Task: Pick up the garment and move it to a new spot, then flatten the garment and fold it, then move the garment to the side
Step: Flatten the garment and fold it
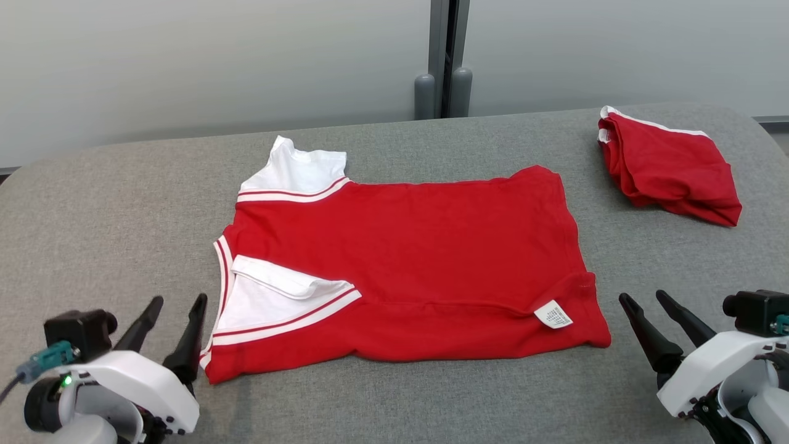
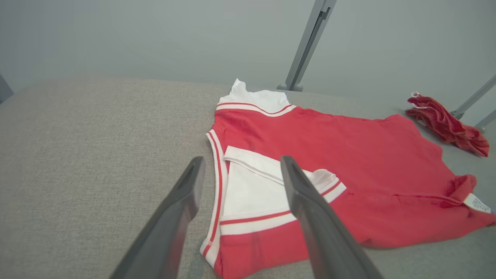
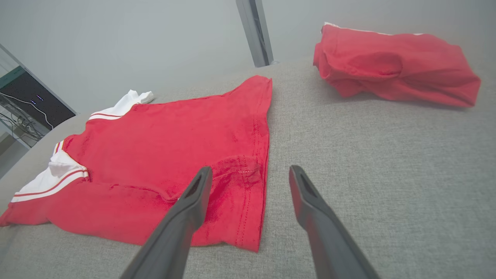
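Shirt (image 1: 400,246), red with white sleeves, lies spread near the middle of the grey padded table (image 1: 92,234). Its collar end is toward the robot's left and its hem toward the right. The near long edge is turned over onto the body, which exposes the white label (image 1: 553,314) by the hem corner. The near sleeve (image 1: 277,302) is tucked inward on the red; the far sleeve (image 1: 296,172) pokes out past the far edge. Judgement: one lengthwise fold is in, and the far side is not yet folded.

Left gripper (image 1: 179,299): fingers spread wide, nothing between them, just beside the collar-end near corner. Right gripper (image 1: 642,296): likewise wide and empty, just beside the hem-end near corner, apart from the cloth. Neither rests on the table. Judgement: one gripper at each end of the near edge suits taking both ends together, so the fold line would run straight.

Surroundings: a second red garment (image 1: 669,166), loosely folded, sits at the table's far right, well apart from the shirt. Two grey posts (image 1: 442,92) stand behind the table against the pale wall (image 1: 185,61). Nothing lies between either gripper and its corner.

Caution: the right wrist view shows the hem corner rumpled and doubled, so a pinch there may catch uneven layers. Setting the shirt aside to the right must also allow for the second garment.
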Controlling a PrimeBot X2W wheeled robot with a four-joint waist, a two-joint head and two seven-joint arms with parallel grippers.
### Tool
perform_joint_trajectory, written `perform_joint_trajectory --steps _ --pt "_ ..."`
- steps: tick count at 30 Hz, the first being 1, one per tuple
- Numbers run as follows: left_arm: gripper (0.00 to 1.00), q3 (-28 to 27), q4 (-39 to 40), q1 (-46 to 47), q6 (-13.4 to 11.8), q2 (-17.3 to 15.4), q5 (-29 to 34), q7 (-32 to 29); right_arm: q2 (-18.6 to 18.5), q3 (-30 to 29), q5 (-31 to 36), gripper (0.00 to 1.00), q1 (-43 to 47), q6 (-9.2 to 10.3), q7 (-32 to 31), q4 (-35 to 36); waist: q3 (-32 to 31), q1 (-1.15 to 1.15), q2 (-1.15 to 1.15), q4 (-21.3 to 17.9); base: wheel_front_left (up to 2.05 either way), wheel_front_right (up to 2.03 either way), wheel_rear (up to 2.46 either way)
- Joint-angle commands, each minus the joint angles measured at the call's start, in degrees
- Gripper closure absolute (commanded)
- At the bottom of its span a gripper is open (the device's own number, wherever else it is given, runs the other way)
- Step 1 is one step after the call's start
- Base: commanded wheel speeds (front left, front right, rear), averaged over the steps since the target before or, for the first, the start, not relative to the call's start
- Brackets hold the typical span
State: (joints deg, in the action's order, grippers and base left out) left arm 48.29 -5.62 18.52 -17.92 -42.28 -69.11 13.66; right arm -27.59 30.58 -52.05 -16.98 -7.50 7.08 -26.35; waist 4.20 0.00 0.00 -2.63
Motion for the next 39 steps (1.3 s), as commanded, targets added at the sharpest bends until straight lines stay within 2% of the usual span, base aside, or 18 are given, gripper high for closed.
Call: perform_joint_trajectory --steps 1,5,19,31,32,33,34,36,37,38,39 --pt "0.00 -0.09 -0.04 -0.66 -0.48 -0.07 0.04 0.39 -0.11 -0.40 0.57 0.00 0.55 0.00 0.05 -0.02 -0.02 0.00 0.00 -0.01 0.00 0.00 0.00" --pt "0.00 0.74 -1.14 -2.16 -1.08 1.41 0.35 0.54 1.14 -1.81 2.79 0.00 1.20 0.00 -1.58 -0.95 0.24 0.00 0.00 -0.08 0.00 0.00 0.00" --pt "0.00 3.53 -12.53 0.06 2.30 8.22 -1.40 -2.98 7.71 -5.77 5.60 0.00 -0.56 0.00 -6.82 -6.64 2.33 0.00 0.00 0.37 0.00 0.00 0.00" --pt "0.00 4.60 -21.59 1.95 5.29 12.36 -3.10 -5.53 9.41 -4.70 4.63 0.00 -1.45 0.00 -9.98 -8.34 3.62 0.00 0.00 0.64 0.00 0.00 0.00" --pt "0.00 4.60 -22.20 1.99 5.38 12.71 -3.21 -5.65 9.49 -4.37 4.44 0.17 -1.41 0.00 -10.29 -8.19 3.64 0.00 0.00 0.63 0.00 0.00 0.00" --pt "0.00 4.61 -22.72 2.00 5.69 13.01 -3.19 -5.62 9.50 -4.05 4.41 0.45 -1.38 0.00 -10.51 -8.05 3.65 0.00 0.00 0.62 0.00 0.00 0.00" --pt "0.26 4.62 -23.22 1.99 5.95 13.30 -3.29 -5.61 9.44 -3.82 4.20 0.57 -1.34 0.00 -10.44 -7.89 3.62 0.00 0.00 0.62 0.00 0.00 0.00" --pt "0.87 4.63 -24.00 2.18 6.78 13.62 -3.33 -5.28 9.27 -3.48 4.00 0.78 -1.29 0.00 -10.31 -7.60 3.56 0.00 0.00 0.63 0.00 0.00 0.00" --pt "1.00 4.61 -24.33 2.35 7.01 13.76 -3.28 -5.17 9.15 -3.30 3.90 0.94 -1.28 0.00 -10.23 -7.49 3.53 0.00 0.00 0.65 0.00 0.00 0.00" --pt "1.00 4.61 -24.33 2.35 7.01 13.76 -3.28 -5.17 9.15 -3.30 3.90 0.94 -1.28 0.00 -10.23 -7.49 3.53 0.00 0.00 0.65 0.00 0.00 0.00" --pt "1.00 4.69 -24.63 2.47 7.45 13.89 -3.32 -5.21 9.03 -3.22 3.78 1.00 -1.28 0.00 -10.02 -7.40 3.48 0.00 0.00 0.69 0.00 0.00 0.00"
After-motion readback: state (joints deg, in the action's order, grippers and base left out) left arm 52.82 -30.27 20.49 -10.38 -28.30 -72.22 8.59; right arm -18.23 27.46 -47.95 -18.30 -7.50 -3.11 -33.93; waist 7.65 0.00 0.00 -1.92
